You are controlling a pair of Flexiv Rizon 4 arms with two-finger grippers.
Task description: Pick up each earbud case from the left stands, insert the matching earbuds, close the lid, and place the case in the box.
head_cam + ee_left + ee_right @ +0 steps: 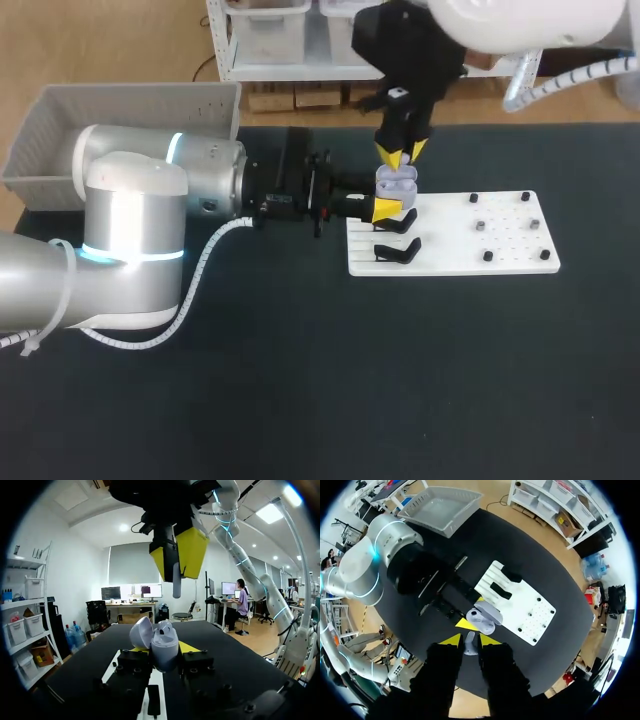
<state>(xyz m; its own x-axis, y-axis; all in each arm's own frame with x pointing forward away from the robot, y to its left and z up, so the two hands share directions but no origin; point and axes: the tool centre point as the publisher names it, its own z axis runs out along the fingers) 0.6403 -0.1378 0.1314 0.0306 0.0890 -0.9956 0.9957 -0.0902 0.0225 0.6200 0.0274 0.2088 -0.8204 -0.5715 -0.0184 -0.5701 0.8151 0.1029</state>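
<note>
Earbud case (164, 647), lid open, sits clamped in the left pincer (390, 207) at the edge of the white stand board (500, 250) on the table. The right pincer (470, 640) hangs directly above it, pinching a white earbud (176, 580). The grey box (60, 120) stands well apart.

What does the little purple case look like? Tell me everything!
The earbud case is small, rounded, pale lilac and smooth like plastic. Its lid is flipped open, tilted back. It stands upright, pinched between the left gripper's yellow tips, by the white board. One earbud seems to sit inside. The right gripper holds a second earbud above it, not touching.
</note>
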